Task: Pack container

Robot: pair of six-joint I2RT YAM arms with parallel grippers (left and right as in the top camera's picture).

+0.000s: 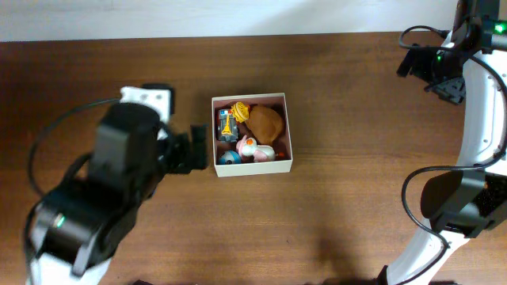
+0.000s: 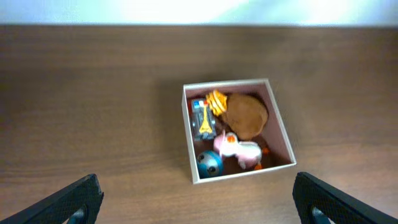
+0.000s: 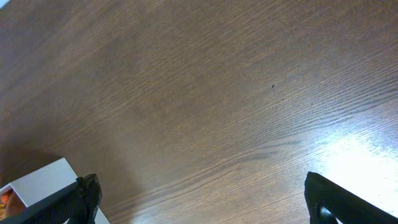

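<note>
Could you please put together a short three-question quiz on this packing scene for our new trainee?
1. True or false: the container holds nothing.
2. Which thing lies right beside the blue ball inside the container? A) the pink-and-white toy; B) a green cup; C) a metal spoon.
3. Fill the gap: the left pincer and the right pincer both stand ____ and hold nothing.

Key: 1 false; 2 A; 3 open.
</note>
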